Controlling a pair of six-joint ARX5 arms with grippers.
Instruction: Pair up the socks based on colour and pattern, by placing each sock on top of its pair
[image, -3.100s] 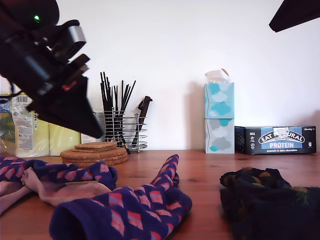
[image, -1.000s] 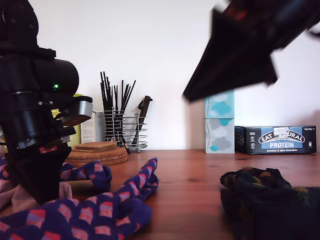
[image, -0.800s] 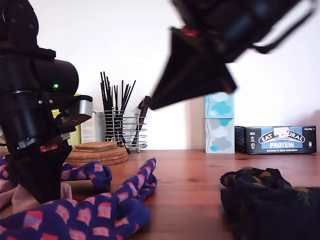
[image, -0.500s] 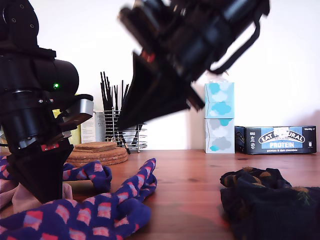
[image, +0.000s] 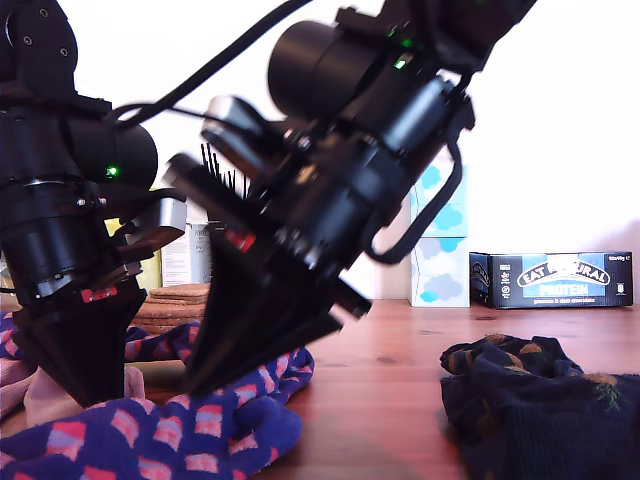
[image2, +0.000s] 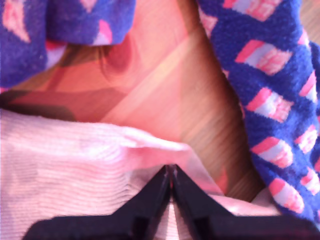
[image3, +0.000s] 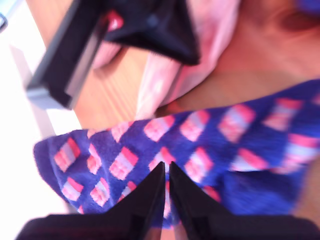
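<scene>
**Two End Effectors Meet Over a Tangle of Socks**

My first end effector (image2: 170, 172) stands tip-down at the exterior view's left, its jaws pressed together on a fold of the pale pink sock (image2: 65, 165). The ribbed fabric rises in a small ridge right at the tips. That sock lies on the wooden table (image: 400, 370), flanked by navy fabric on both sides.

My second end effector (image: 200, 385) leans in steeply from the upper middle of the exterior view. Its tips are just beside my first end effector and low over the navy diamond sock (image3: 200, 150). Its jaws are drawn nearly together, with only a thin slit between them and nothing held there. Whether the tips touch the sock, I cannot tell; the wrist picture is blurred.

The navy diamond sock sprawls across the front of the table at the exterior view's lower left, its pink-orange patches facing up. A second navy sock (image: 150, 345) lies behind it, beyond the pale pink one, partly hidden by both arms.

A heap of near-black socks (image: 530, 400), flecked with small brownish dots, sits well apart at the exterior view's lower right.

Along the back wall stand stacked tissue boxes (image: 440, 250) and, at the exterior view's right, a protein bar carton (image: 555, 280). Cork mats (image: 170, 305) show between the two arms.
</scene>
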